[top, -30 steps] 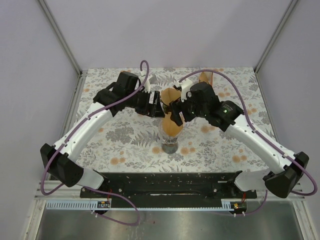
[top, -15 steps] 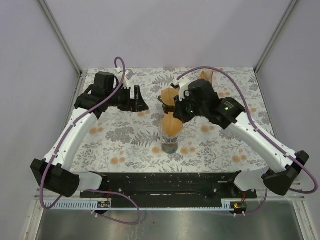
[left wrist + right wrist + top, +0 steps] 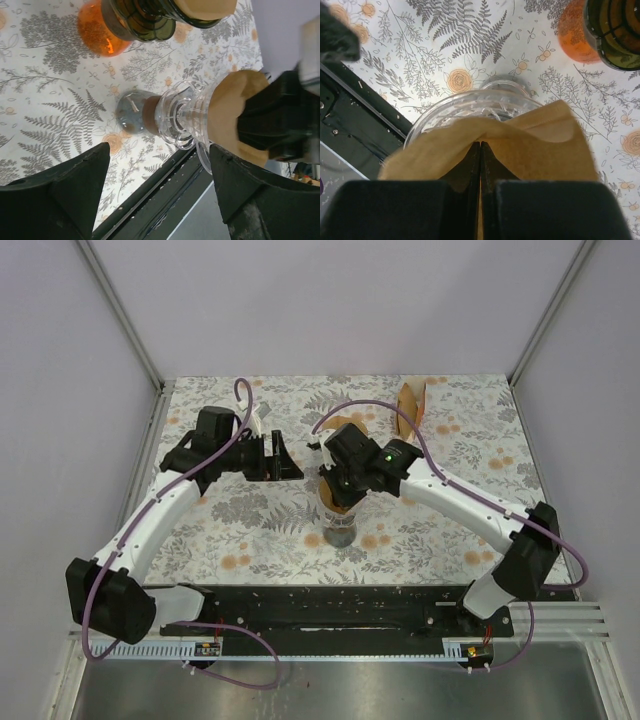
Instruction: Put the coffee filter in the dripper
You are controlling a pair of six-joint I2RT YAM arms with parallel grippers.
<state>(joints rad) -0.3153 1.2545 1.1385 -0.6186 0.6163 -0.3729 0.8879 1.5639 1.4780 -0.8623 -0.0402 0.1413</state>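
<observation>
The clenched right end effector (image 3: 480, 150) points down into the filter (image 3: 545, 145) atop the dripper (image 3: 465, 107); the left end effector (image 3: 157, 155), released, sits farther off.

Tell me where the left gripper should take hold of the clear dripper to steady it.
Probably its narrow waist under the flared cone, approached level from the left. The clear dripper stands upright; the shut right gripper presses down into the paper filter in its cone, and the open left gripper faces that side.
</observation>
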